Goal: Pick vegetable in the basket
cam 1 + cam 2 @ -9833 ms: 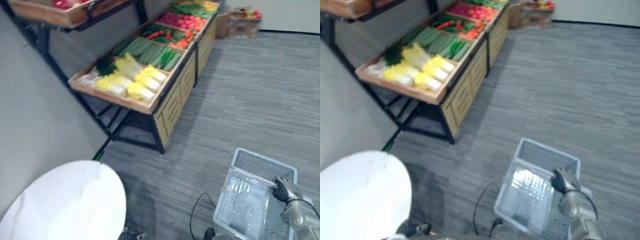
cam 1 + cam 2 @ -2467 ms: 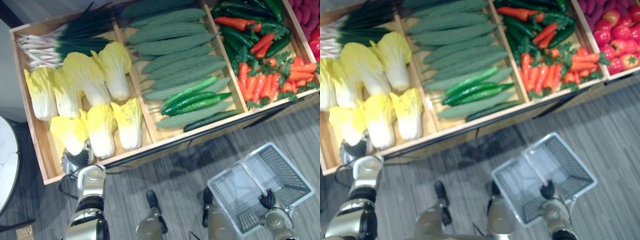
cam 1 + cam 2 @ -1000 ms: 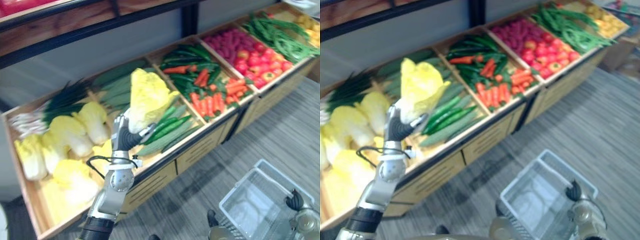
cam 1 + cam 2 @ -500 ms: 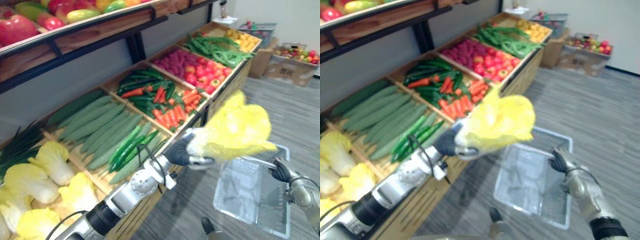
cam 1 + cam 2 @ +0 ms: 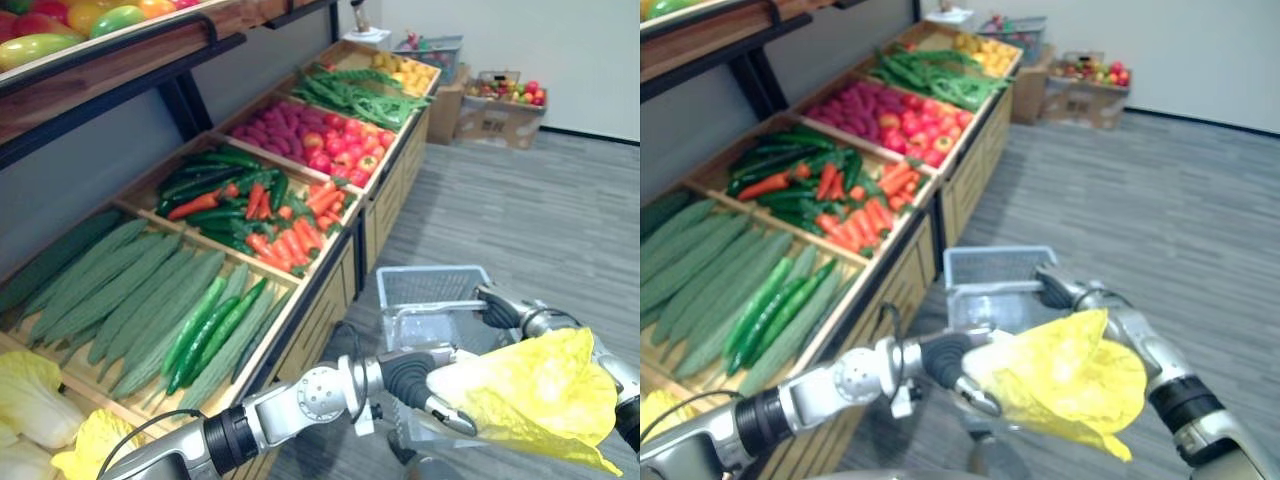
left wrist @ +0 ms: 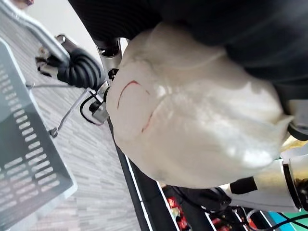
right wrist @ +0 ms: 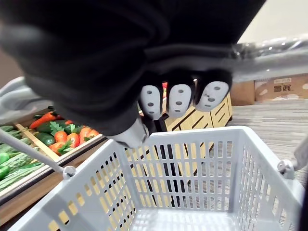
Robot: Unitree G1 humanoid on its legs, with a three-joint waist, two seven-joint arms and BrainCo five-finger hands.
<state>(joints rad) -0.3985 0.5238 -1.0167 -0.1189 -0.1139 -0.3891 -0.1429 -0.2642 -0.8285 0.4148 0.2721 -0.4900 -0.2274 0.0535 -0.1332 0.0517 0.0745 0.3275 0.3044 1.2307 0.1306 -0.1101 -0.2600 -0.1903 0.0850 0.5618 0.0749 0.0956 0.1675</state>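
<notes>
1. Left hand [image 5: 412,378] comes in from the lower left to lower centre, with its fingers and thumb wrapped round the pale stalk end of a yellow cabbage [image 5: 545,400].
2. The cabbage is held in the air at the lower right of the frame, leafy end pointing right. It is not in the basket.
3. In the left wrist view the cabbage's white base [image 6: 192,110] sits right against the palm, with the grey basket wall [image 6: 24,159] at the left edge.
4. The cabbage overlaps the near side of the basket [image 5: 430,290] and covers part of the right forearm. How high it hangs above the basket cannot be told.
5. Right hand [image 5: 503,308] is right of centre, with its fingers curled tight round the basket handle [image 7: 269,53]. The right wrist view shows the pale-tipped fingers [image 7: 178,101] wrapped under the bar.
6. The basket is grey slotted plastic hanging below that hand. No vegetable is visible inside it in the right wrist view.
7. The wooden display stand [image 5: 330,270] runs from the lower left to the upper centre.
8. The stand's compartments hold ridged green gourds [image 5: 120,290], cucumbers [image 5: 215,325], carrots [image 5: 300,235], red fruit [image 5: 340,145] and green beans [image 5: 350,95].
9. More cabbages [image 5: 30,400] lie in the bin at the lower left corner.
10. Cardboard boxes [image 5: 500,110] of produce stand on the grey floor [image 5: 540,210] at the upper right.
</notes>
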